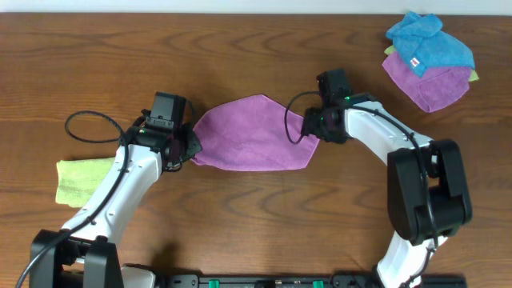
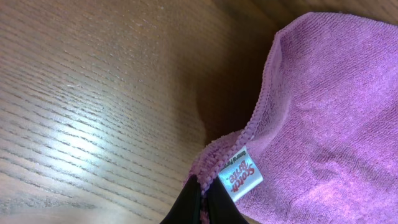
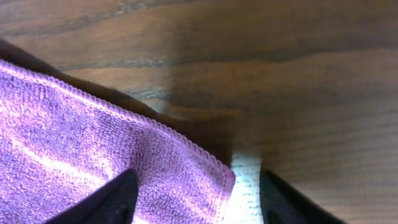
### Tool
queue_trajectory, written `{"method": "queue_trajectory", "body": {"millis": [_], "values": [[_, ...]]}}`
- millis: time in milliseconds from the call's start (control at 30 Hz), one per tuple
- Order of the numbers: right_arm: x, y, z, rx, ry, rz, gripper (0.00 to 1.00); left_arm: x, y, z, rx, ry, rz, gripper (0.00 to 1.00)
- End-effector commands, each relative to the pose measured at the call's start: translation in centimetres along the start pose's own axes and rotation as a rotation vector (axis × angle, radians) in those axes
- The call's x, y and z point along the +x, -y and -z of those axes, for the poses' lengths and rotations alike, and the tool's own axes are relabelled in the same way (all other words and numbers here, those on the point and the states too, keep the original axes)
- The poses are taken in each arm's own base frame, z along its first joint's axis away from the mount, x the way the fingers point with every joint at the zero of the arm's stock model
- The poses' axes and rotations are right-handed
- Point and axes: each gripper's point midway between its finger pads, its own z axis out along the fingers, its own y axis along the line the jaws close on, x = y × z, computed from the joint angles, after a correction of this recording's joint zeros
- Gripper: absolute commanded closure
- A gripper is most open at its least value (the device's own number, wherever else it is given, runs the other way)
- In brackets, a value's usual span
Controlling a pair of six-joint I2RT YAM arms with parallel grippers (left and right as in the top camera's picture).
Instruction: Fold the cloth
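Overhead: cloth [image 1: 252, 132] spread flat on the tabletop [image 1: 240, 48]. Left wrist: left fingers [image 2: 189, 205] clamped shut on cloth's labelled corner. Right wrist: right fingers [image 3: 109, 199] partly open astride cloth's opposite corner, gripping nothing yet. Likely trouble: too shallow a bite on the hem, corner slipping free, fold skewed.

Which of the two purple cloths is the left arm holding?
The purple cloth spread mid-table, its corner pinched by the left gripper. The other purple cloth lies far right, under the blue cloth.
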Motion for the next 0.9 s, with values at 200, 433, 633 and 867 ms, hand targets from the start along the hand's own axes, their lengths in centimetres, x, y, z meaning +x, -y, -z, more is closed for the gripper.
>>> {"method": "queue_trajectory", "body": {"millis": [200,433,633,867], "values": [[-0.2,-0.9,-1.3,-0.032,0.008,0.006,0.99,-0.3,0.2,0.1,0.002,-0.002,-0.007,0.94],[-2.6,-2.4,-0.2,-0.082,0.091,0.04,0.99,-0.3,0.2,0.1,0.003,-0.002,-0.007,0.94],[-6.7,-5.0,2.8,-0.138,0.19,0.082,0.99,-0.3,0.2,0.1,0.003,-0.002,-0.007,0.94],[-12.6,-9.1,8.5,-0.225,0.378,0.136,0.99,-0.6,0.5,0.1,0.014,0.012,0.004,0.94]]}}
